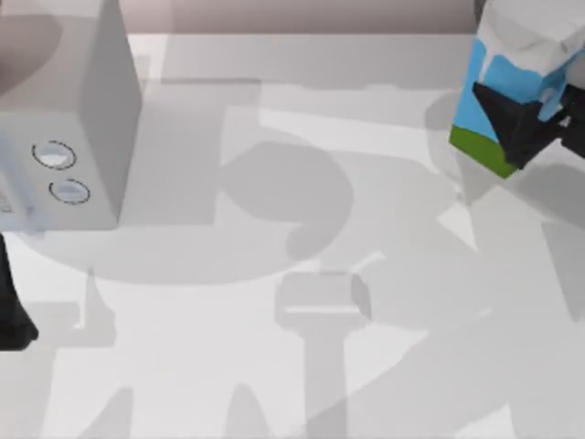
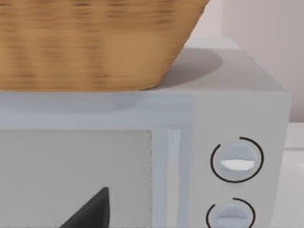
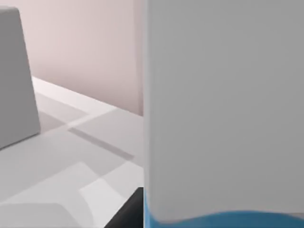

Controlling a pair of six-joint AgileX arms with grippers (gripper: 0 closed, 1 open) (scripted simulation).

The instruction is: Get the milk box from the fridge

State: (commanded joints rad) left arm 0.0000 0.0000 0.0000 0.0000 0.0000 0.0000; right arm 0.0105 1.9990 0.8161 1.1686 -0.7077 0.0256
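Milk box (image 1: 512, 87) held aloft at the top view's far right, tilted, white gable pointing up and away, green band lowest. Right gripper (image 1: 526, 123) clamped across the sky-blue middle, dark fingers (image 1: 501, 112) pressed against the carton's sides, so spread wide around the carton rather than closed narrowly. Probably gripped at mid-height to keep the weight balanced and the gable free. In the right wrist view, carton wall (image 3: 223, 109) close against the camera, blue band just starting at its lower part, one dark finger (image 3: 128, 213) beside it.

Fridge nowhere to point at; carton already clear of any cabinet, so judged as the late stage of the task: carrying out or setting down.

Pale grey box with two round dials (image 1: 69, 119) at the table's left, well apart from the carton. Left arm (image 1: 11, 302) parked at the left edge just in front of that box; its wrist view facing the dials (image 2: 236, 160) and a wicker basket (image 2: 95, 42) resting on top. Cannot tell how its fingers stand.

Table (image 1: 302, 366) broad and bare between the dialled box and the carton, plenty of room toward the centre and near side for lowering. Risk: carton close to the right edge and tilted, so levelling needed before release.
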